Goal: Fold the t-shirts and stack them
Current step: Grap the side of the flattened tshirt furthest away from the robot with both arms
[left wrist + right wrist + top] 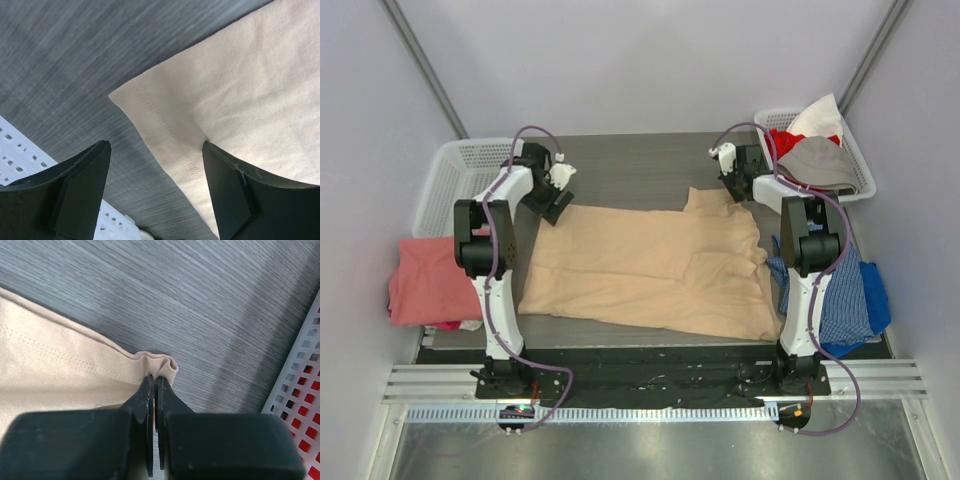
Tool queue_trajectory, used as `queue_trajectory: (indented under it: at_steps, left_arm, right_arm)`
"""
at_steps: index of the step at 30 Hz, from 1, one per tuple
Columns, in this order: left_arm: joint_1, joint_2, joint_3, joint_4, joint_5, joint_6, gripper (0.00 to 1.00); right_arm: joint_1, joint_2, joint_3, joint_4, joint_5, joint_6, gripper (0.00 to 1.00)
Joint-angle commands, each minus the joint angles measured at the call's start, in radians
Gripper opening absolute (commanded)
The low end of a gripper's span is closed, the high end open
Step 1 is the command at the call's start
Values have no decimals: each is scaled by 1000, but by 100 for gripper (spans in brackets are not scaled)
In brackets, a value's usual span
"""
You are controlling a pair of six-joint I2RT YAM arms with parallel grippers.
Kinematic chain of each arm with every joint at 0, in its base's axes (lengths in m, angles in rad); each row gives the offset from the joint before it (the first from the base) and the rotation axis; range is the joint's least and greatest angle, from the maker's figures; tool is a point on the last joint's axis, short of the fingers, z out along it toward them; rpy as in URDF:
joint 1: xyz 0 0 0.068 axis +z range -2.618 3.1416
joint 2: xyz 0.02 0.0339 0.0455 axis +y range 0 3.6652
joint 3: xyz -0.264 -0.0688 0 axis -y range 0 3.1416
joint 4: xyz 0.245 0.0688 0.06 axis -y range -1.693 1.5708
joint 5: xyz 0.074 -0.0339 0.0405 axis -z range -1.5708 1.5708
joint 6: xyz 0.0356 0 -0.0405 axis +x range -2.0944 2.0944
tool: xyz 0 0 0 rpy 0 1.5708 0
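Pinching the tan t-shirt (650,265) corner at one o'clock, our right gripper (155,379) is clamped; our left gripper (155,147) gapes over the eleven o'clock corner. We judge folding unstarted; the pink t-shirt (425,280) lies at nine.

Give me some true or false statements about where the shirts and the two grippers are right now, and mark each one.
1. The right gripper is shut on a bunched edge of the tan t-shirt. True.
2. The left gripper is clamped on the tan t-shirt. False: its jaws stand open at the shirt's stitched corner.
3. The pink t-shirt lies on top of the tan one. False: it lies apart, at the left side beside the left arm.
4. The right-hand basket holds clothes. True.
5. The tan t-shirt is folded into a small square. False: it lies spread out across the table.
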Motion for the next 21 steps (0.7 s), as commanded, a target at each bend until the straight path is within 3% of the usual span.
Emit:
queue_trajectory:
  at_steps: [1,8,21]
  left_arm:
    - [3,41,80,15,43,-26,79]
    - [0,99,197,-12,106,-67,79]
    - [-2,125,283,-18,144,-81,78]
  right_arm:
    - [-14,-14,-40,-86,18,-9,1]
    - [-14,-11,-43,-88,17,-12,1]
    - [-12,-6,-52,-86,8,-12,1]
